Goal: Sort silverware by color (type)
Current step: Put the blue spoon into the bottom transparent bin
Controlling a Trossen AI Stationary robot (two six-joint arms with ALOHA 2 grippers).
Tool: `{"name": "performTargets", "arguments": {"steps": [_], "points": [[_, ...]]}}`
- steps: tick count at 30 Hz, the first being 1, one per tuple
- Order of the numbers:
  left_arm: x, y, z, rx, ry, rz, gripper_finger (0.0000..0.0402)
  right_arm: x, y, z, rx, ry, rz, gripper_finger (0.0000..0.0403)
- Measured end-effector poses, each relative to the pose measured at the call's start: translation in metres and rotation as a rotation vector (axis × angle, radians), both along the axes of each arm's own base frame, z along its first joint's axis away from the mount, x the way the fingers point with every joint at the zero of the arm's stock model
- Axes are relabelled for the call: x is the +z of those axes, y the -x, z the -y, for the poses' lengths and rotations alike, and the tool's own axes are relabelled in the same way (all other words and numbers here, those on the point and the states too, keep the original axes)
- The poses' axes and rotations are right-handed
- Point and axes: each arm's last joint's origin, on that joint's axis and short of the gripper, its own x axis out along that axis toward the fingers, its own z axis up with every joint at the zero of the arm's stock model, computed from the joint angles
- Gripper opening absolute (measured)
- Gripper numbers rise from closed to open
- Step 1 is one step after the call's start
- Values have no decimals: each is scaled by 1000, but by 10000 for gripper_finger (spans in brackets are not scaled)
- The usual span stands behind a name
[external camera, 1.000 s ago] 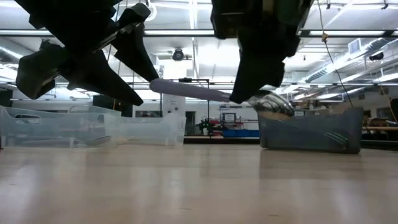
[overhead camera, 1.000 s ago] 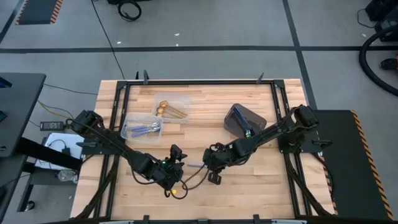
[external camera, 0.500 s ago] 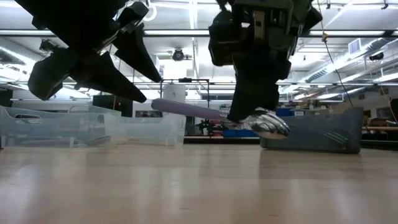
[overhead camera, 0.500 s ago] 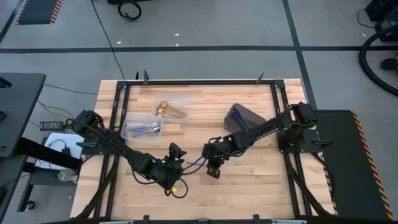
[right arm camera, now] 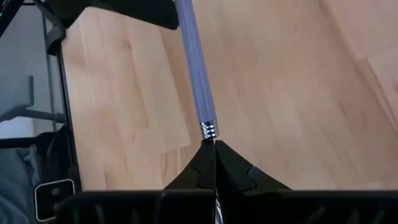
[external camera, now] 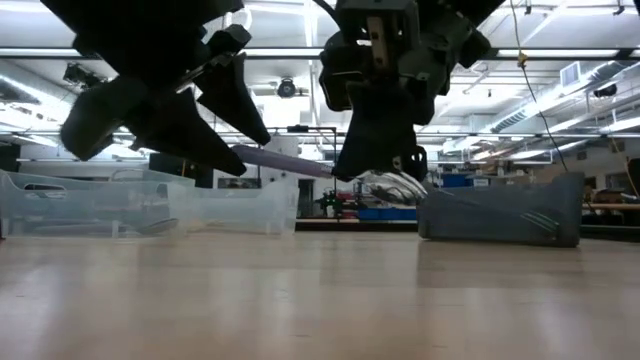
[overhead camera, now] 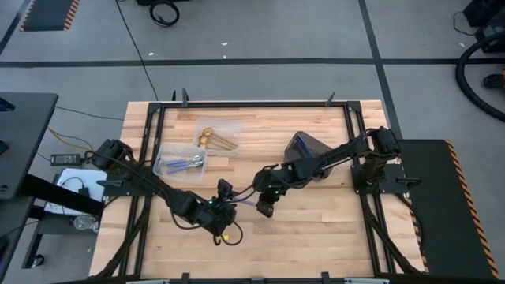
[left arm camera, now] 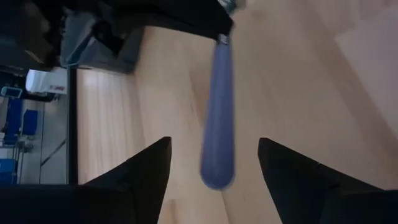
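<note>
1. Handing over is the step you are in, as I judge it: your right gripper [right arm camera: 214, 163] is clenched on the neck of a slim spoon with a lavender-blue handle and shiny metal bowl [left arm camera: 219, 134], carried in the air above the wooden slatted table [overhead camera: 331, 237]
2. Your left gripper [left arm camera: 212, 163] is spread wide, and the handle's free end lies between its two fingers without touching either
3. Centre that handle tip in the gap before you close, so neither pad knocks it sideways
4. Keep the right grip firm until the left has plainly taken the handle, then let go
5. Beyond the left gripper sits the clear plastic container holding blue-handled spoons [overhead camera: 180, 163]; that looks the likely destination, beside the clear container of gold spoons [overhead camera: 217, 138]
</note>
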Motion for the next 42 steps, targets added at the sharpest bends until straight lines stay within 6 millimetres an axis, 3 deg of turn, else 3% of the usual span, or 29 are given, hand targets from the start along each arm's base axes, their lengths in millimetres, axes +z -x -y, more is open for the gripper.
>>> {"name": "performTargets", "arguments": {"steps": [7, 12, 17, 27, 31, 36, 42], "points": [[1, -8, -7, -30, 54, 0, 233, 2, -3, 4, -29, -22, 22, 4], [-8, -14, -9, -74, -25, -45, 212, 4, -6, 5, -36, -51, 51, 4], [-18, -18, -12, -66, -90, -65, 171, 5, -7, 8, -47, -56, 56, 4], [-14, -21, -11, -51, -97, -28, 67, 5, -8, 13, -59, -56, 62, 5], [-14, -21, -11, -51, -97, -29, 61, 5, -8, 13, -56, -53, 67, 8], [-14, -21, -11, -43, -88, -25, 61, 6, -9, 13, -52, -25, 84, 34], [-15, -20, -11, -49, -79, -34, 61, 9, -11, 12, -7, -75, 121, 96]]}}
